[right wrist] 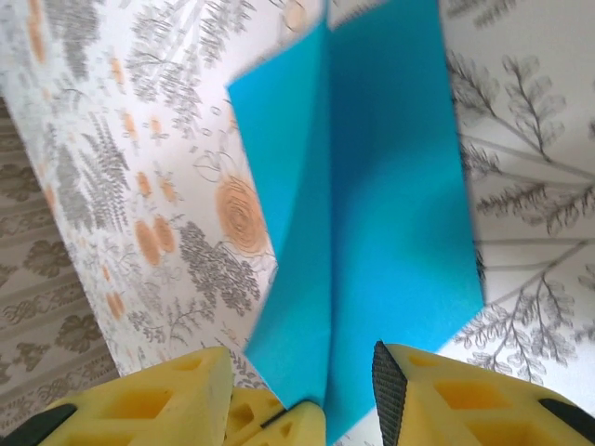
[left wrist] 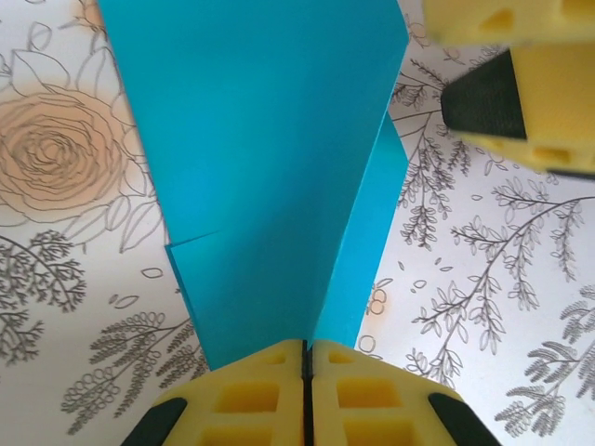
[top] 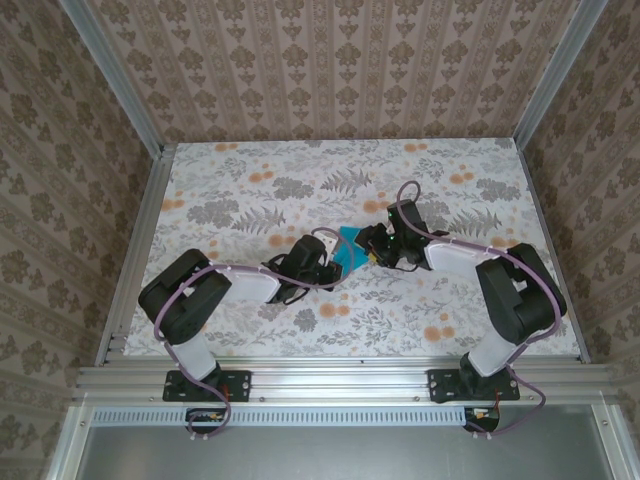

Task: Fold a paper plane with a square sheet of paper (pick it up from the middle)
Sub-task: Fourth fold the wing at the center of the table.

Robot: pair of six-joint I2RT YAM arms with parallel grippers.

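A: Where do we log the sheet of paper [top: 350, 250]?
B: At the middle of the floral table [top: 250, 190]. It is teal, with one crease down its length and the flaps angled up. We cannot tell whether it touches the table.
A: Left gripper [left wrist: 307, 358]?
B: Clenched. The yellow fingertips are pressed together on the sheet's edge at the crease.
A: Right gripper [right wrist: 299, 360]?
B: Released, we'd say. Its pads stand apart with the folded sheet passing between them, also over the table's middle.
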